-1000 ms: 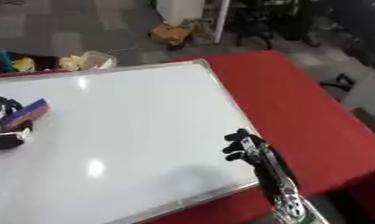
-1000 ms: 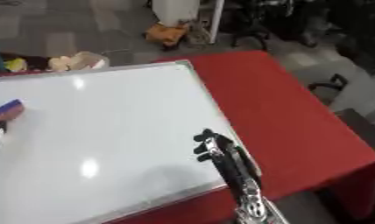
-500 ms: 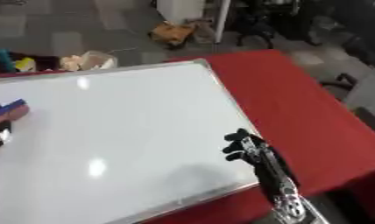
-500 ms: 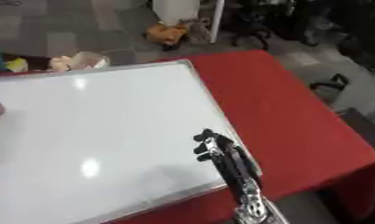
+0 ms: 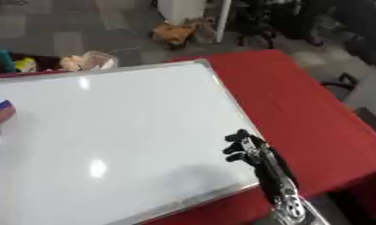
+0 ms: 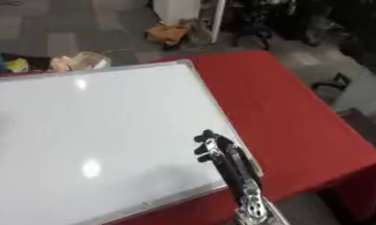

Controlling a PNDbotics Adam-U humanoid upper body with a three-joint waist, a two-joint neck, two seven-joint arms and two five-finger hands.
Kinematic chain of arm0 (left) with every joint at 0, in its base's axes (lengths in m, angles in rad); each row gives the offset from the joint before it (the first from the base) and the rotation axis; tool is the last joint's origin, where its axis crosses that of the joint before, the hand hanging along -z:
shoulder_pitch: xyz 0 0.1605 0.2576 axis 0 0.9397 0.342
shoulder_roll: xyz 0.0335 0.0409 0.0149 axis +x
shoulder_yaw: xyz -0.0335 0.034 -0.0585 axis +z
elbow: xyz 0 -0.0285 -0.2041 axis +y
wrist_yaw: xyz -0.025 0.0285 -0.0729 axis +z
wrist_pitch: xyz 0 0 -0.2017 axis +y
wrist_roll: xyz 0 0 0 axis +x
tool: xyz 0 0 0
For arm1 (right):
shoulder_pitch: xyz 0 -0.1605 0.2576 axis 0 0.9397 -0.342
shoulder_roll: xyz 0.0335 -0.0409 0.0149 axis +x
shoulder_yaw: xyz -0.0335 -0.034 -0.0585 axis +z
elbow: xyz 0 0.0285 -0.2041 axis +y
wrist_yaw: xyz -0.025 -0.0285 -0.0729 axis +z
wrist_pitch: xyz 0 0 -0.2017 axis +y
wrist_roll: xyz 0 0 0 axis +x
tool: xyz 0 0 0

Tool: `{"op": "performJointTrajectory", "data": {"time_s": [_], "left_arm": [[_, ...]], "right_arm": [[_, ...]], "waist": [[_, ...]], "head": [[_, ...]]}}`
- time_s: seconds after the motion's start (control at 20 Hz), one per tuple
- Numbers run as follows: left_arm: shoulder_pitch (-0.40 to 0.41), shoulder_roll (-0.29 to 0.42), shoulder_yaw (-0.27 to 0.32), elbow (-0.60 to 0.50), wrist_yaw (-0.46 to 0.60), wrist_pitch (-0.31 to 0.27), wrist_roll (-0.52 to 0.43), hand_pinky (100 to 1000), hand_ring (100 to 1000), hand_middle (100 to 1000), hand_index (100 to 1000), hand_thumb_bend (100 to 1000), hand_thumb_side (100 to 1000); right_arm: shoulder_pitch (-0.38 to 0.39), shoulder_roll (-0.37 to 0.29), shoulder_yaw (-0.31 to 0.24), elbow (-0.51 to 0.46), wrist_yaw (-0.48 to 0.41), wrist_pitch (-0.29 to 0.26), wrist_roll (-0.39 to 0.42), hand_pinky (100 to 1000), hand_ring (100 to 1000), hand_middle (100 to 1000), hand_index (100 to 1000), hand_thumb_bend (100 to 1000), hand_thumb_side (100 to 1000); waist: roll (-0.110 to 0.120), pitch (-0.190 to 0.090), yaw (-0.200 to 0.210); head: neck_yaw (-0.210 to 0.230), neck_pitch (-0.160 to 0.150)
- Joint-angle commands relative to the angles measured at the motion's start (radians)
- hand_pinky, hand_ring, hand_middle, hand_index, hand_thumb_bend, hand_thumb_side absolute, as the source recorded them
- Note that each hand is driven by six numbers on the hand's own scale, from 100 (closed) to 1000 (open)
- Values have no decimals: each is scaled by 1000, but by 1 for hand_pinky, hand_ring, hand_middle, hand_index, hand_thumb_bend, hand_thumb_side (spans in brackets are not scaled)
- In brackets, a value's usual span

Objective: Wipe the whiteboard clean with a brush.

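Whiteboard [image 5: 129, 132] lies flat on the red table [image 5: 298, 101] and looks blank. Brush [image 5: 2, 112], blue and red, sits at the board's far left edge, mostly cut off by the frame. Left hand is barely visible, so can't tell its grip. Right hand [image 5: 243, 147] hovers by the board's right rim, fingers curled, holding nothing. Brush is well apart from it, so left side is nearer.
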Motion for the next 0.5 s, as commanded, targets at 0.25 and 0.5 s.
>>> {"op": "performJointTrajectory", "data": {"time_s": [0.25, 0.5], "left_arm": [[14, -32, -78, -69, 25, -79, -69, 469, 517, 509, 713, 394, 231], [22, -48, -119, -121, 42, -115, -98, 468, 517, 509, 712, 387, 233]], "right_arm": [[-6, -5, -5, -13, 6, -4, 4, 604, 638, 483, 686, 100, 869], [-7, -6, -5, -13, 4, -4, 5, 604, 638, 483, 687, 100, 870]], "waist": [[1, -8, -3], [2, -9, -1]], "head": [[18, 3], [45, 3]]}}
